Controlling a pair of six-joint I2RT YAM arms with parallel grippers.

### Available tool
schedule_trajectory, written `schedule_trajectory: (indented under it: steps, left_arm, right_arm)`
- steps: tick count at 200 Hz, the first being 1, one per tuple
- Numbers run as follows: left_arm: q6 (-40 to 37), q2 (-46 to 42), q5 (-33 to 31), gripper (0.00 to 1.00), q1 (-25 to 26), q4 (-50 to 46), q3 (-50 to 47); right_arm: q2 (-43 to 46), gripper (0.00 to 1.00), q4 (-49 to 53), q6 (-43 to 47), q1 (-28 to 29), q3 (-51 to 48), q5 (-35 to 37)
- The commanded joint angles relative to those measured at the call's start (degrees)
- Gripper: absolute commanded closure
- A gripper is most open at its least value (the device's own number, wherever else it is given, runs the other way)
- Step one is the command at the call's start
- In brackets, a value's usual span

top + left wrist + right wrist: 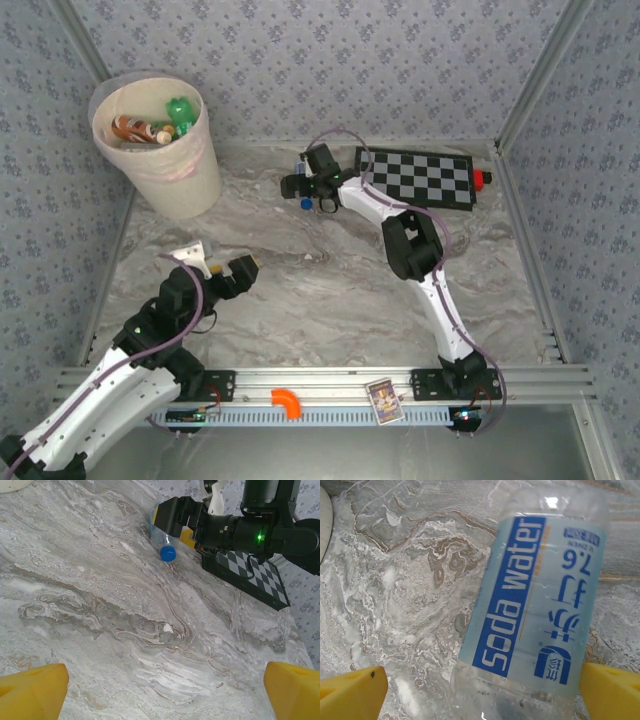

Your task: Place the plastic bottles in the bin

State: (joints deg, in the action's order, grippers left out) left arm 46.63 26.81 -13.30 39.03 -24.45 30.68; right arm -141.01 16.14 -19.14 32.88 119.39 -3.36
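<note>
Two arms reach over the marbled table [330, 290], and I count one plastic bottle left out on it. This clear bottle [535, 605] has a blue cap and a blue "soda water" label, and it lies on its side near the far edge, about midway along, just left of the single black-and-white checkerboard [415, 178]. The right gripper [300, 190] is down over it with its two yellow fingers apart. The bottle lies between them, against one pad and with a clear gap to the other. The one bin [185, 185] stands in the far left corner. Inside it I can make out one green bottle [180, 110] and at least one orange-labelled bottle [135, 130]; the rest is too jumbled to count. The left gripper [250, 266] hangs over bare table toward the near left, its jaws wide apart and holding nothing
</note>
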Motion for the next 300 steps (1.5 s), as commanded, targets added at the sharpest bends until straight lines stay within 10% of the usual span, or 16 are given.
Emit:
schedule_trajectory:
  steps: [1,54,210,300]
  left_arm:
    - [1.09,-1.27,0.46,0.00,0.41,-1.43,-0.42]
    - [1.99,-2.89,0.05,0.00,0.43,-2.36,-0.82]
    - [2.10,-2.73,-0.15,0.00,0.38,-1.66,-0.84]
    - [5.40,-0.15,1.59,0.00,0.43,3.00,-1.50]
  right_arm:
    - [0.43,0.00,2.65,4.35,0.60,1.35,5.67]
    - [-1.71,0.01,7.96,5.64,1.35,3.45,10.71]
    - [6.30,0.68,0.57,5.24,2.18,-12.40,11.35]
    - [24.36,0.73,-14.02,5.44,5.74,-33.68,10.42]
